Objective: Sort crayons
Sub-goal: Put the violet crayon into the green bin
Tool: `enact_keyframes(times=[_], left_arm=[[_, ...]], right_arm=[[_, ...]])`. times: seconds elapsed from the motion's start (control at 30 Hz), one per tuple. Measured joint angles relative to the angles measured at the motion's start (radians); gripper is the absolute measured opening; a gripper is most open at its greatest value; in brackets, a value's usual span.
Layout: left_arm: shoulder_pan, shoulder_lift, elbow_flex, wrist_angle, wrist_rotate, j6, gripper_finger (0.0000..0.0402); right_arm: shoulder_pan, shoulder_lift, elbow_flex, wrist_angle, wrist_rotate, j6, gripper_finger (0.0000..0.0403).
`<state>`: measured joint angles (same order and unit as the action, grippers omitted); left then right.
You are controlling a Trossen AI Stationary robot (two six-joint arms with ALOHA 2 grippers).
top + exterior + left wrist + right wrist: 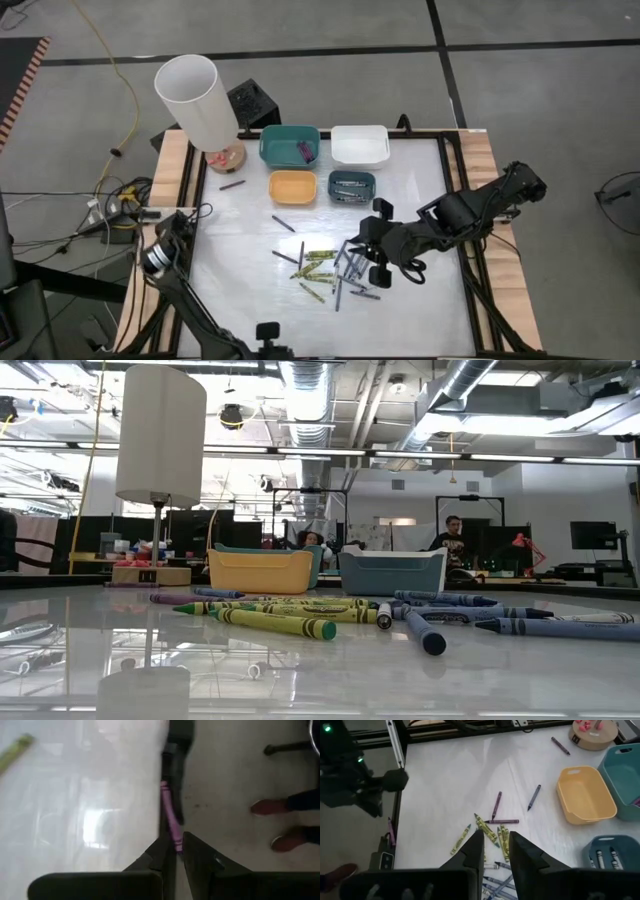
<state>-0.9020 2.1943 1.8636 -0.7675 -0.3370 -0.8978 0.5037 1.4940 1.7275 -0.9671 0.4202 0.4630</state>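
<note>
Several crayons point(330, 272) in yellow-green, blue, grey and purple lie scattered on the white table, seen also in the low view point(300, 622). My right gripper point(380, 272) hovers above this pile, its fingers point(496, 840) open with nothing between them. My left gripper point(176, 845) is below the high view's lower edge. It is at the black rail of the table's near edge, shut on nothing, near a purple crayon point(171, 817) that also shows in the right wrist view point(391, 831). My left gripper holds nothing; the purple crayon lies beyond its two fingertips. The fingers slant downward toward the crayon, which reaches away from them over the black edge rail point(175, 765).
At the far side stand a teal bin point(290, 145), a white bin point(360, 145), a yellow bin point(292, 187) and a blue-grey bin point(351, 185) holding crayons. A white lamp point(195, 100) is at the far left; a stray purple crayon point(232, 185) lies nearby. A person's shoes point(270, 807) are beyond the rail.
</note>
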Motion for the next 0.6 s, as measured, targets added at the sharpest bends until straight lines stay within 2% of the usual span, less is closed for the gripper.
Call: enact_keyframes(times=[0.13, 0.23, 0.6], left_arm=[[-0.001, 0.054, 0.046, 0.038, 0.047, 0.078, 0.0038], [-0.002, 0.062, 0.052, 0.038, 0.065, 0.090, 0.0057], [-0.010, 0.053, 0.046, 0.048, 0.059, 0.104, 0.0186]], right_arm=[[0.000, 0.000, 0.000, -0.012, 0.000, 0.000, 0.0087], [0.000, 0.000, 0.000, -0.021, 0.000, 0.000, 0.0087], [0.000, 0.000, 0.000, -0.023, 0.000, 0.000, 0.0087]])
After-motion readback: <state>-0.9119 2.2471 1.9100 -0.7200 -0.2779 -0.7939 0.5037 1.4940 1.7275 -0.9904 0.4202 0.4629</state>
